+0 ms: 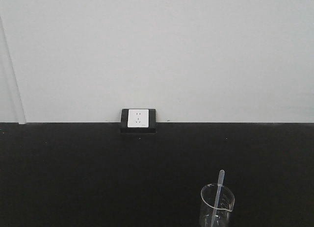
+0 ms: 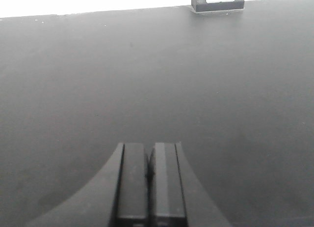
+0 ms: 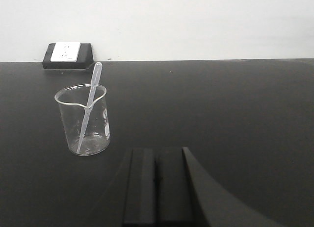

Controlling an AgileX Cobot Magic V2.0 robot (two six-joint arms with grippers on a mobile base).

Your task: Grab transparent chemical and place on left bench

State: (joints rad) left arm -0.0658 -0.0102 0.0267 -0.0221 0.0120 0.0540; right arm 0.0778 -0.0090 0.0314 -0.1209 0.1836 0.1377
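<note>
Nothing done yet; pipette [image 3: 90,102] leans inside beaker [image 3: 100,126], near right; right gripper [image 3: 156,161] closed, empty; left gripper [image 2: 149,158] likewise; grab and transfer remain.

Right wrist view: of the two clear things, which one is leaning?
The thin pipette: it leans inside the glass beaker, its top poking above the rim, while the beaker itself stands upright on the black bench.

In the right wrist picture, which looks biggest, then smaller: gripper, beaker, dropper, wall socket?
1. right gripper (nearest the camera, so it looms)
2. beaker
3. dropper (taller than the beaker but thin)
4. wall socket (farthest, so unsure)
</note>
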